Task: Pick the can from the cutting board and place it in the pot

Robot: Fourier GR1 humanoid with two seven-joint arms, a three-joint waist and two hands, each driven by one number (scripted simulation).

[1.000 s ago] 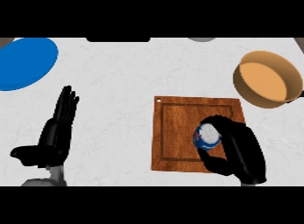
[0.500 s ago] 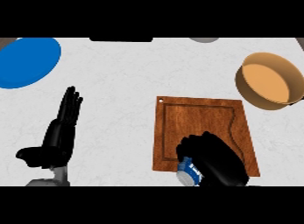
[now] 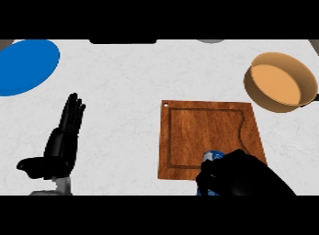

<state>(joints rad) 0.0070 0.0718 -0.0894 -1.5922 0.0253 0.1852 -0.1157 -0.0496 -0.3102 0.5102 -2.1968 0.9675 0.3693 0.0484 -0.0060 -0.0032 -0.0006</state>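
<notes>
The right hand point(image 3: 247, 176) is curled round the can point(image 3: 212, 157) at the near edge of the cutting board point(image 3: 209, 133), fingers wrapped so far over it that only a sliver of blue and pale top peeks out at the hand's upper left. So the grasp looks made; whether the can is off the wood or sitting on it can't be told from this angle. The carry is what's left: the pot point(image 3: 281, 87) stands beyond the board's far right corner, just apart from it, its tan inside bare and its dark handle running off toward the right. Nothing is in there yet. By my reading the job is roughly at its midpoint, with the trip over the board and the release to come.

Well to the left of the board, the left hand point(image 3: 59, 147) rests, fingers straight and pointing away, holding nothing.

The tabletop point(image 3: 134, 82) is pale, marbled white-grey stone. A blue plate point(image 3: 20, 66) lies far off to the board's upper left. Along the far edge sit a dark flat shape and a small grey object, both cut off, too little showing to name. Strips of brown show at the far corners.
</notes>
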